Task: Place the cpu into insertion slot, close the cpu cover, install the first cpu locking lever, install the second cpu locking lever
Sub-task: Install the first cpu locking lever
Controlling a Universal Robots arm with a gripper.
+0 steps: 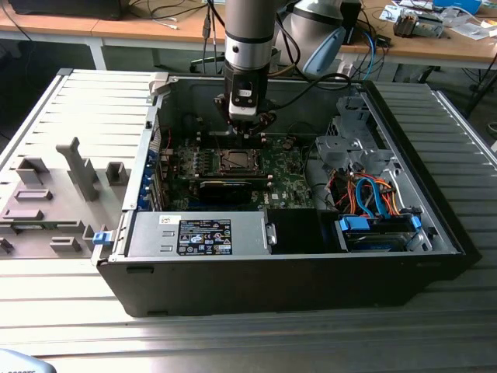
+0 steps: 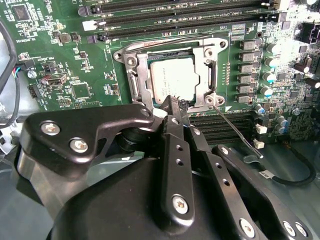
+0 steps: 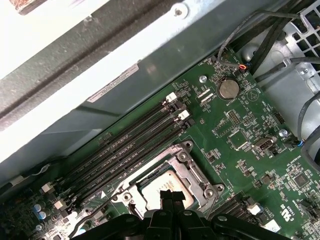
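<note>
Exterior view: arm vertical, tool (image 1: 247,134) clenched, empty, above cpu cover (image 2: 172,75) shut over cpu (image 2: 172,77).

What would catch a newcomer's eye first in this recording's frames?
The open computer case on the ribbed metal table, with the gripper reaching down over its green circuit board. In both wrist views, the cpu lies in the insertion slot with the cpu cover down around it, and the gripper's tips sit at the slot's edge. In the second wrist view a thin locking lever angles away from the slot's corner.
</note>
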